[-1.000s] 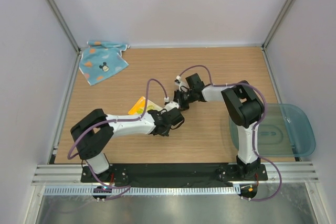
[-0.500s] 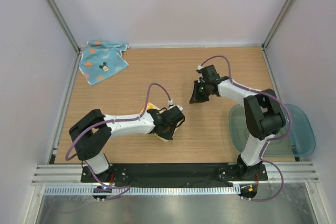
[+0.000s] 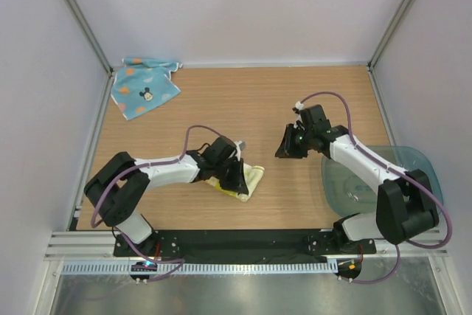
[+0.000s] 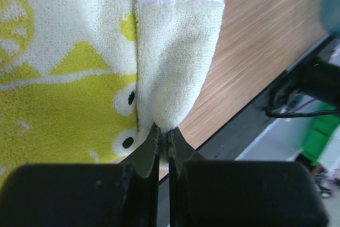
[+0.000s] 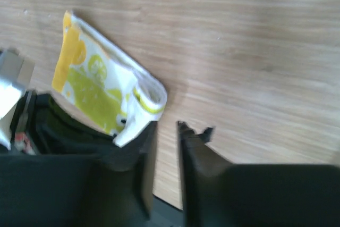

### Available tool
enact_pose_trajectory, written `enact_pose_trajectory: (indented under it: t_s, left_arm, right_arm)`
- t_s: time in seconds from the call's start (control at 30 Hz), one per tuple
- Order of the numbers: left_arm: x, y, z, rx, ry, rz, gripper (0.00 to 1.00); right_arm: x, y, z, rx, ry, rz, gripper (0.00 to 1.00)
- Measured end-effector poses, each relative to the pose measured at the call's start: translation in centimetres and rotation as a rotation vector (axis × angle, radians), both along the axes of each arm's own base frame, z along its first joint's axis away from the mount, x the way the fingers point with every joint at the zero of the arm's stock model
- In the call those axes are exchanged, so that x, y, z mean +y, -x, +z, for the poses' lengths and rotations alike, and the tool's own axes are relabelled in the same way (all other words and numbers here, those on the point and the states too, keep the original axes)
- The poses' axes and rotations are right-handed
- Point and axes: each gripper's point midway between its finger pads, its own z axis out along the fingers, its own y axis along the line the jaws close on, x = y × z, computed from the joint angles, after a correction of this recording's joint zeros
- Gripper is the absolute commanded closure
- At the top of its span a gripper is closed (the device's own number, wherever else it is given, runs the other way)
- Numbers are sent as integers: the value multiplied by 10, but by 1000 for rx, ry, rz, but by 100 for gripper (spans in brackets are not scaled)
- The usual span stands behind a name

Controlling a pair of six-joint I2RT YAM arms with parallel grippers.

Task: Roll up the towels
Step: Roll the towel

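Note:
The yellow towel (image 3: 249,181) with green print lies partly folded on the wooden table, near the middle front. My left gripper (image 3: 234,177) is shut on a fold of its pale edge, which the left wrist view shows pinched between the fingertips (image 4: 163,134), with the towel (image 4: 74,94) spread beyond. My right gripper (image 3: 285,147) hovers to the right of the yellow towel, apart from it, its jaws slightly open and empty (image 5: 166,127). The right wrist view shows the yellow towel (image 5: 101,86) with one curled end. The light blue towel (image 3: 144,88) with a mouse face lies flat at the far left corner.
A clear bluish plastic tub (image 3: 413,182) sits at the right edge of the table, under the right arm's elbow. White walls with metal posts enclose the table (image 3: 310,94). A black rail (image 3: 243,240) runs along the near edge.
My right gripper has drawn back to the right, away from the yellow towel. My left gripper has turned and pulled the towel toward the near right, still holding it.

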Motion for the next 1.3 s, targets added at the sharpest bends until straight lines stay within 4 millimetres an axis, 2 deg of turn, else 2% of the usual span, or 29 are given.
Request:
enact_pose_trajectory:
  t_s: [0.07,0.1,0.2,0.3,0.47,0.7,0.77,0.9,1.0,1.3]
  left_arm:
    - [3,-5,0,50,59,36,100]
    - [5,-7,1,74,85,57,99]
    - [4,-9,5,130,178,98,100]
    - [4,-10,10,188,271,144,100]
    - [6,-14,19,261,374,214,100]
    - [22,-18,20,306,389,324,100]
    - [28,-19,16,314,383,360,100]
    - [48,-15,-7,373,331,448,100]
    - [53,-11,-20,424,303,481,100]
    - [52,-13,-22,460,327,469,100]
  right_arm:
    - [3,12,4,-1,-34,9,58]
    - [6,17,6,-6,-47,17,50]
    - [17,31,16,-27,-105,49,40]
    - [29,38,18,-42,-130,84,40]
    - [45,50,9,-24,-117,132,39]
    - [53,50,-9,-1,-80,145,38]
    - [55,48,-14,4,-75,143,38]
    - [61,46,-23,13,-72,148,38]
    - [66,46,-29,22,-71,156,38]
    - [88,50,-41,28,-89,202,38]
